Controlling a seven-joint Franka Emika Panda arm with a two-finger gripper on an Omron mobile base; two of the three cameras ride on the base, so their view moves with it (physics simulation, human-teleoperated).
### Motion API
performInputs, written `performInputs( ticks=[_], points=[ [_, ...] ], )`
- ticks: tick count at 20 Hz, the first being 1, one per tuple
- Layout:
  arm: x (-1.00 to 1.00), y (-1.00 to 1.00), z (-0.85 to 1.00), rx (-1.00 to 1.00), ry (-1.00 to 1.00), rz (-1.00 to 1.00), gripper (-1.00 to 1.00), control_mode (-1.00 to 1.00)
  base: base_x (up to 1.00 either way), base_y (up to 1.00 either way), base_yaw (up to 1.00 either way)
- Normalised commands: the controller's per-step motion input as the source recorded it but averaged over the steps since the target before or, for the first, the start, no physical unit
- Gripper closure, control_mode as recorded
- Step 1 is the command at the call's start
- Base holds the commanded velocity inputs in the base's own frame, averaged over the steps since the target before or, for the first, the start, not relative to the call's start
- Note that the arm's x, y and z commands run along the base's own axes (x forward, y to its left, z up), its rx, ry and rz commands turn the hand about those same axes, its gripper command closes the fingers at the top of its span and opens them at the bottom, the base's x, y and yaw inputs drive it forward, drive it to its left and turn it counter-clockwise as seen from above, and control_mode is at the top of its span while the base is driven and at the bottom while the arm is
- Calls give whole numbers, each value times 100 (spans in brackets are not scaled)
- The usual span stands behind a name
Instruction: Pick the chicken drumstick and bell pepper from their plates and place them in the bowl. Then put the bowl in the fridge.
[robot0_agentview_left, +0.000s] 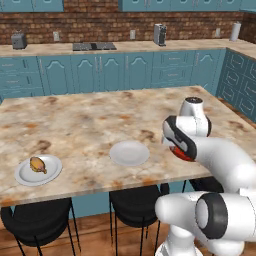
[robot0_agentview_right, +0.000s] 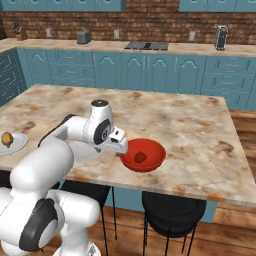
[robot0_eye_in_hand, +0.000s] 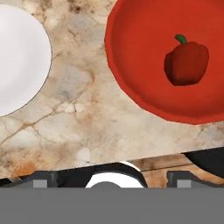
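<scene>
Place: a simulated home kitchen is showing here.
Island (robot0_agentview_left: 90, 125): a marble-patterned top is standing in the middle, serving as the landmark.
Cabinets (robot0_agentview_left: 100, 70): teal doors and drawers are running along the wall behind the island.
Brick wall (robot0_agentview_left: 90, 22): rising above those cabinets.
Cooktop (robot0_agentview_left: 94, 46): sitting on the far counter behind the island.
Stools (robot0_agentview_left: 135, 205): black seats are tucking under the island's near edge.

The arm (robot0_agentview_left: 220, 160) is glossy white, built of thick rounded segments joined by dark grey rings. The end effector (robot0_eye_in_hand: 111, 180) carries 2 small dark fingertips.
</scene>
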Motion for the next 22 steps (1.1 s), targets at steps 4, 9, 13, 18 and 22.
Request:
performInputs(
  ticks=[4, 9, 13, 18, 22],
  points=[
    [-12, 82, 15, 0, 0, 15, -100, -100, 0, 0, 0],
    [-4, 84, 8, 0, 0, 18, -100, -100, 0, 0, 0],
    [1, 78, 0, 0, 0, 15, -100, -100, 0, 0, 0],
    [0, 0, 0, 0, 0, 0, -100, -100, 0, 0, 0],
    [0, 0, 0, 0, 0, 0, -100, 100, 0, 0, 0]
  ],
)
